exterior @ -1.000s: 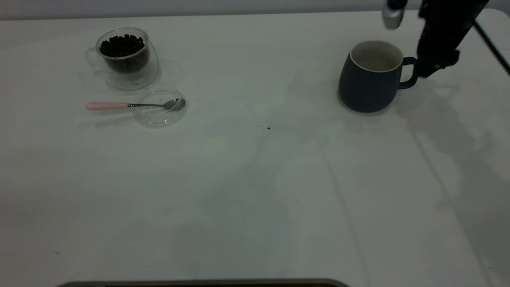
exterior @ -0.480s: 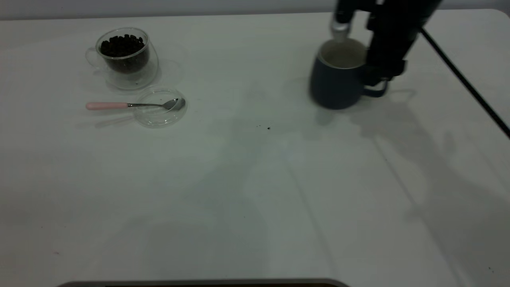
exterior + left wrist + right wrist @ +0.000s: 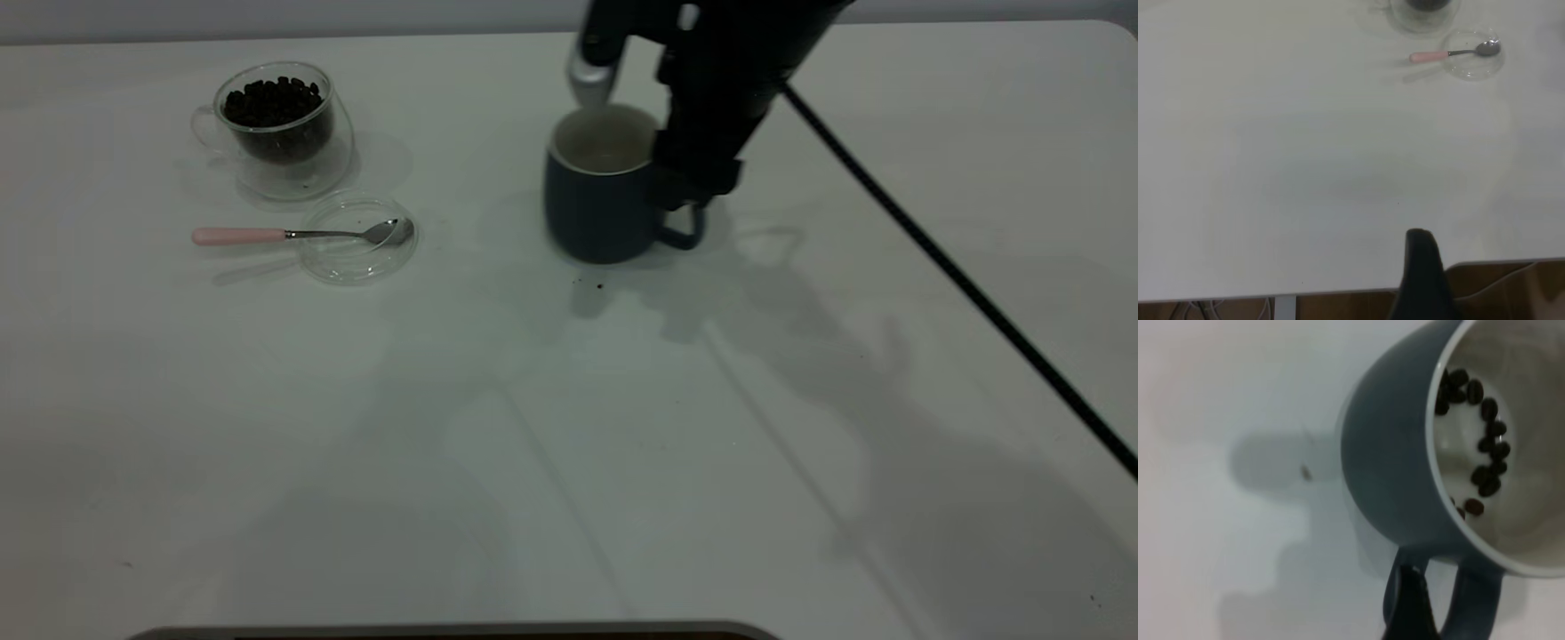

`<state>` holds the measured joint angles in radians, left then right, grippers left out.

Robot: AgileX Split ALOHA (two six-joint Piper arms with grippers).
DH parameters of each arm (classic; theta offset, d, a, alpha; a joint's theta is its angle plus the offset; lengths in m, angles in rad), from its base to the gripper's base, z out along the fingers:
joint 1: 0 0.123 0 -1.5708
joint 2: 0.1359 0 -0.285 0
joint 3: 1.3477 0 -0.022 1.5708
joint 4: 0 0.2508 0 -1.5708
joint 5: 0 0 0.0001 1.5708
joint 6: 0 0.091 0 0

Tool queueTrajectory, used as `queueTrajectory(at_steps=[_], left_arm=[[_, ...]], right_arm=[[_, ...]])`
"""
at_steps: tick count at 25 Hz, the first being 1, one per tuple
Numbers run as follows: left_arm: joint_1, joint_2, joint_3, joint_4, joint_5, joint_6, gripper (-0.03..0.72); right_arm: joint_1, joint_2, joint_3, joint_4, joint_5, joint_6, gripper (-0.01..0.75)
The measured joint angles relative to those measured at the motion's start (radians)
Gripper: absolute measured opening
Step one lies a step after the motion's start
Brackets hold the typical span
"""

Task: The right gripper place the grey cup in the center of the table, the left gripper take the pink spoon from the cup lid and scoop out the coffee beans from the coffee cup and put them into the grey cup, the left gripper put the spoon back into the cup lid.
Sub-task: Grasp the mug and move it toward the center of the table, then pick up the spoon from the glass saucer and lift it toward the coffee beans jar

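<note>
Exterior view: the right end effector (image 3: pixel 685 200) is at the handle of the grey cup (image 3: pixel 597 188), near the middle of the worktop (image 3: pixel 569 427). A few coffee beans (image 3: pixel 1481 447) lie inside it. The pink spoon (image 3: pixel 298 234) rests across the cup lid (image 3: pixel 356 258), beside the coffee cup (image 3: pixel 283 129). Whether the left end effector (image 3: pixel 1421 277), at the worktop's edge, is spread or pressed together cannot be told.

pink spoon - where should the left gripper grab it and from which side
Grip the pink spoon by its pink handle, which sticks out past the cup lid over bare table, coming from above. Its bowl rests in the lid, and the coffee cup stands close behind.
</note>
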<state>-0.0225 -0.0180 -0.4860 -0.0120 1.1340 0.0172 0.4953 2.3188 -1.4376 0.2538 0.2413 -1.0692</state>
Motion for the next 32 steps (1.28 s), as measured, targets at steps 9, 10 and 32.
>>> queueTrajectory(at_steps=[9,10,32], left_arm=[[0.000,0.000,0.000,0.000,0.000,0.000,0.588],[0.000,0.000,0.000,0.000,0.000,0.000,0.588],[0.000,0.000,0.000,0.000,0.000,0.000,0.588]], right_arm=[[0.008,-0.196,0.001,0.072,0.141,0.166,0.609],[0.001,-0.238,0.001,0.066,0.190,0.207,0.607],[-0.010,-1.103,0.240,-0.247,0.991,0.868,0.594]])
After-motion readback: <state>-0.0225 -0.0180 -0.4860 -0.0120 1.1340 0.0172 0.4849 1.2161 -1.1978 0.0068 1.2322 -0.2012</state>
